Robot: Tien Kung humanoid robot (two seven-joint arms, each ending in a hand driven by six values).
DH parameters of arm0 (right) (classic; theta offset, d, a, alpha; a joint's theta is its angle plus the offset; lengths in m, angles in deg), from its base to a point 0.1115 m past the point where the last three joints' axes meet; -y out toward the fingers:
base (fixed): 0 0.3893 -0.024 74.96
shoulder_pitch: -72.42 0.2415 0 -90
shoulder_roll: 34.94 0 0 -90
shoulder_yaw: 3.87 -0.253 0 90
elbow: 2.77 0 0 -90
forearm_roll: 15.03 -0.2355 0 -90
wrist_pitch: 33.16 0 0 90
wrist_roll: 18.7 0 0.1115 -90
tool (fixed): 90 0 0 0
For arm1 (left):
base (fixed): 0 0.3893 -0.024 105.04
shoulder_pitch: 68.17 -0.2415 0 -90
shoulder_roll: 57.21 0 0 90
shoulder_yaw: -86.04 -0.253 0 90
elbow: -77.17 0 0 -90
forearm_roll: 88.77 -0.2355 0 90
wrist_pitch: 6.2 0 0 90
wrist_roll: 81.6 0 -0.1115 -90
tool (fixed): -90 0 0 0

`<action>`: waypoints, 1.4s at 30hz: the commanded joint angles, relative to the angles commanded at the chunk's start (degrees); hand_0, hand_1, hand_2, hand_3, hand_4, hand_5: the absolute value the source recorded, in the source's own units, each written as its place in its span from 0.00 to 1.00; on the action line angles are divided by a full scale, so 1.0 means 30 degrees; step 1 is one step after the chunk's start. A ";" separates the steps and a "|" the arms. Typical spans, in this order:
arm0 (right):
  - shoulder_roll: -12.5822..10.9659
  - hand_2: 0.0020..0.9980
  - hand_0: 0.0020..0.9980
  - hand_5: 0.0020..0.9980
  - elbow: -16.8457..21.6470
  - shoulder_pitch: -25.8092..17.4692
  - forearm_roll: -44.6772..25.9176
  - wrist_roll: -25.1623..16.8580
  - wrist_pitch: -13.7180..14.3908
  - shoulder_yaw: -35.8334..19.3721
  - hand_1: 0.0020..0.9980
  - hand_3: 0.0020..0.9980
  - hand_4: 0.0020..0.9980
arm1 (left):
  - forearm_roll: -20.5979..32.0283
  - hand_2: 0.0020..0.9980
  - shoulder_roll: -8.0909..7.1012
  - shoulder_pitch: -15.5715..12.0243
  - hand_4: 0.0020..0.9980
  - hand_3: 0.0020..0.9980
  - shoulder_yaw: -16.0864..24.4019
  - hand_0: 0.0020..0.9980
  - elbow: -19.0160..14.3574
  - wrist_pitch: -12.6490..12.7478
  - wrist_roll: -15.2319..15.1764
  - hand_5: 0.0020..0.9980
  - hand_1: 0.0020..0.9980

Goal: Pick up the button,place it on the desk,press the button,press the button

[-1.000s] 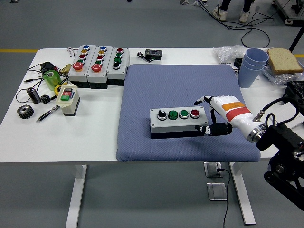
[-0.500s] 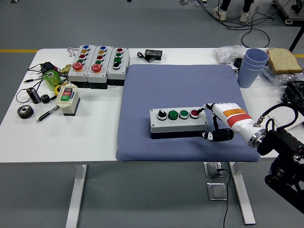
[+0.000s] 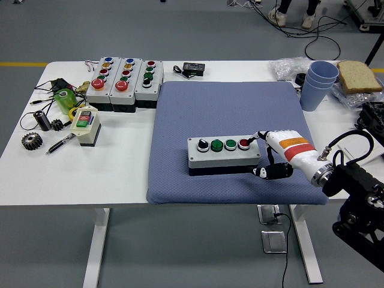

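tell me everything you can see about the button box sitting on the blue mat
The button box is a long, low rectangular case, light grey on top with a dark base, plastic by its look. Four controls sit in a row on its top: a black-and-white knob at the left end, two green buttons, then a red button at the right end. It lies flat on the blue mat, lengthwise across the table. The right hand reaches its right end, a fingertip at the red button, thumb near the lower right corner.

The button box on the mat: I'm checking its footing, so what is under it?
The button box rests on the blue mat, which lies on the white table. Its underside is hidden.
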 joint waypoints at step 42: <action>0.1552 0.18 0.11 0.34 0.0119 0.1106 0.0299 0.0330 0.0253 0.1253 0.00 0.69 0.88 | 0.0155 0.70 -0.0005 0.0032 0.37 0.63 -0.0182 0.64 0.0000 -0.0016 -0.0025 0.73 0.69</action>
